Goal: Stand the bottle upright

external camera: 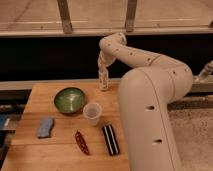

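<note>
Gripper [103, 71] at far edge of wooden bench [55, 150], fingers closed on top of bottle [104, 80]. Bottle upright, base on bench, beyond translucent cup [92, 113] and green bowl [69, 99].

wooden table [60, 150]: bowl [69, 99], cup [92, 113], sponge [45, 127], chili [81, 142], black bar [111, 140] (striped), bottle [103, 80].

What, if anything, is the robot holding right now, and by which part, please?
The end effector, at the table's back edge, is shut on the upright bottle, gripping its top.
</note>
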Controlling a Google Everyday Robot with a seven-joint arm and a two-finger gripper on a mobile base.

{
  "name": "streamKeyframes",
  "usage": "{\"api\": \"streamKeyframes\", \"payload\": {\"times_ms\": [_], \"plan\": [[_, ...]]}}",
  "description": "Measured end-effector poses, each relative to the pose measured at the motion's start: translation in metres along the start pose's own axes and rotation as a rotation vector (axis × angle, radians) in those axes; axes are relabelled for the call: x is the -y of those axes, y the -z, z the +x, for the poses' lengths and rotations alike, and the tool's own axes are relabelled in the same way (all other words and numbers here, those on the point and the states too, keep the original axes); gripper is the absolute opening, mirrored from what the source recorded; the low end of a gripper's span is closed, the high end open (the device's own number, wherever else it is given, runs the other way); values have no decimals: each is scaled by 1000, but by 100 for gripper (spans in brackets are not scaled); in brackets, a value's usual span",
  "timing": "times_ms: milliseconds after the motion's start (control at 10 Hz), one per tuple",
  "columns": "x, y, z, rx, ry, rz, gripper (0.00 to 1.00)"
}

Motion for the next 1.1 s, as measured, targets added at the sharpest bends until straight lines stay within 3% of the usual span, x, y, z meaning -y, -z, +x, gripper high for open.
{"api": "streamKeyframes", "payload": {"times_ms": [600, 700, 800, 1100], "plan": [[-1, -13, 4, 7, -6, -36, 2], [-1, -13, 6, 4, -7, -39, 7], [0, -13, 7, 1, -7, -38, 20], [-3, -12, 9, -4, -3, -39, 47]]}}
